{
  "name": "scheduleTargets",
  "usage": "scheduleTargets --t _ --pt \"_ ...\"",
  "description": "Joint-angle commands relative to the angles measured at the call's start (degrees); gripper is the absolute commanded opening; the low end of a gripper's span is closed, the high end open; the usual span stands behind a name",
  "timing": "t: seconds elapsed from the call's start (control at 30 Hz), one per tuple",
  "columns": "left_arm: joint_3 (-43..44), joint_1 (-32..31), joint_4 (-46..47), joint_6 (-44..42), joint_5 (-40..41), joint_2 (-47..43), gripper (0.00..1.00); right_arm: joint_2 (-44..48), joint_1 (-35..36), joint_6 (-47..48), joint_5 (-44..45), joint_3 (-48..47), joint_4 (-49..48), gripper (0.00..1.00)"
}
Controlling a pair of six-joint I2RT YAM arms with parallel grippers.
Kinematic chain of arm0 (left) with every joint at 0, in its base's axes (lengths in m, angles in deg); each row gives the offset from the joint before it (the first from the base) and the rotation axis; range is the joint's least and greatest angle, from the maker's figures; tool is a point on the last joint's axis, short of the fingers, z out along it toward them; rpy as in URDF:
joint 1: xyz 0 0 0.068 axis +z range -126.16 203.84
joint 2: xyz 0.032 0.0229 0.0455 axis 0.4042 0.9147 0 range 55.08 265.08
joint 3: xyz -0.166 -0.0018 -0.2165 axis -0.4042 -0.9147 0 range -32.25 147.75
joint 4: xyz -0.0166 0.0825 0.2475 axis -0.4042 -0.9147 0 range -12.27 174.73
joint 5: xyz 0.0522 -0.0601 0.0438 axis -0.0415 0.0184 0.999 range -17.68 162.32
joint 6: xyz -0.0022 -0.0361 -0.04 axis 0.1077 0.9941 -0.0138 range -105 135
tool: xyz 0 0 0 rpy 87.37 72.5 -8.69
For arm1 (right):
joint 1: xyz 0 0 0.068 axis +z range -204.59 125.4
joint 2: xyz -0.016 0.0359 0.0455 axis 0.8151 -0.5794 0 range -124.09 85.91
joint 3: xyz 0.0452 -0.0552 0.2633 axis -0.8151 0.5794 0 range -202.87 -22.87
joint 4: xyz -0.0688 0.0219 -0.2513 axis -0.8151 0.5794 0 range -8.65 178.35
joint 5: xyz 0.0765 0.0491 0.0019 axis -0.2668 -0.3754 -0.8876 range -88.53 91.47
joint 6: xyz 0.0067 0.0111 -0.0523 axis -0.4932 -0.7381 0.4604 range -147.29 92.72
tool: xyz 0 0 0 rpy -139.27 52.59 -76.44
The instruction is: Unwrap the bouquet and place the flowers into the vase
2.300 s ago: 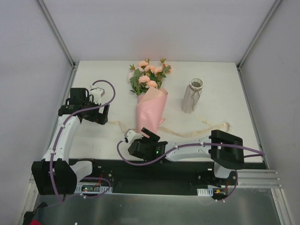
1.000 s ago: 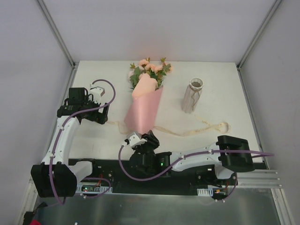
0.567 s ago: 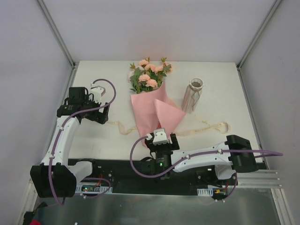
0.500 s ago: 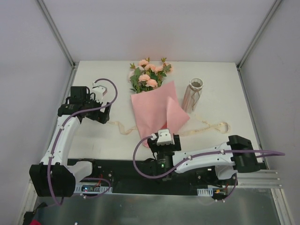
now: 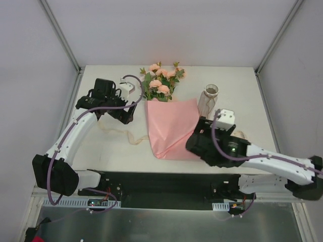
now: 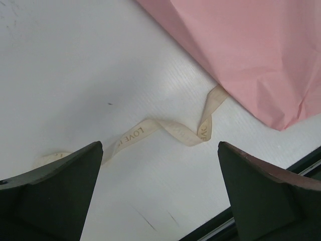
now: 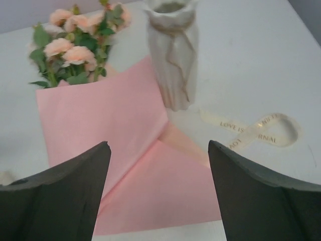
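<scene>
Right gripper point(image 7: 158, 148) is spread wide, holding nothing, over the slack pink paper point(image 7: 100, 125); flowers point(image 7: 75, 50) poke out ahead-left of it, vase point(image 7: 173, 55) upright just ahead. Left gripper point(image 6: 160, 150) gapes empty above the ribbon point(image 6: 150, 128). Guessing the stems are covered, so the paper needs peeling first.

Peach roses point(image 5: 160, 80) on unfolded pink paper point(image 5: 171, 126), whitish vase point(image 5: 208, 102) upright beside

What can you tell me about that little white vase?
The vase is slim, whitish, ceramic-looking, with faint tan veins and a flared round mouth. It stands upright on the white table, right of the flowers. The pink paper reaches its foot; contact is unclear. A cream ribbon loop lies nearby, apart.
</scene>
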Motion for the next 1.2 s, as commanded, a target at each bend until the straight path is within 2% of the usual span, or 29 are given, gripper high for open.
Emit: scheduleTargets --t 0.0,0.03,0.1,0.2,0.33,0.47,0.6,0.73,0.9,1.17 --pt "2.13 -0.09 -0.39 2.24 -0.82 1.41 0.99 17.25 -17.95 35.22 -29.09 21.12 -36.32 0.81" --pt "1.78 -0.08 -0.3 2.33 -1.17 1.32 0.99 19.01 -23.64 32.86 -35.06 22.68 -38.45 0.8" --pt "0.72 -0.17 -0.3 2.16 -1.27 1.06 0.99 18.51 -24.58 33.27 -35.73 24.27 -39.44 0.79" --pt "-0.33 -0.09 -0.21 1.63 -0.83 0.79 0.99 15.88 -24.67 37.4 -36.7 26.82 -46.02 0.76" --pt "-1.12 -0.09 -0.3 1.63 -0.21 -0.26 0.99 12.8 -29.66 41.89 -41.95 30.59 -58.99 0.71" --pt "-2.53 -0.08 -0.21 1.72 0.05 -1.84 0.99 7.71 -34.15 42.86 -43.82 32.18 -64.48 0.65" --pt "-3.76 -0.17 -0.3 1.54 0.84 -3.25 0.99 2.53 -36.44 45.67 -44.7 32.36 -70.72 0.63" --pt "-4.64 -0.09 -0.21 1.54 1.37 -4.21 0.99 -2.49 -38.81 45.76 -46.54 32.53 -74.68 0.62" --pt "-5.26 -0.09 -0.21 1.45 2.07 -5.01 0.99 -7.85 -39.61 45.94 -44.88 32.62 -77.76 0.57" --pt "-6.05 -0.17 -0.3 1.28 2.86 -5.71 0.99 -10.06 -41.45 47.51 -45.66 34.29 -80.83 0.56"
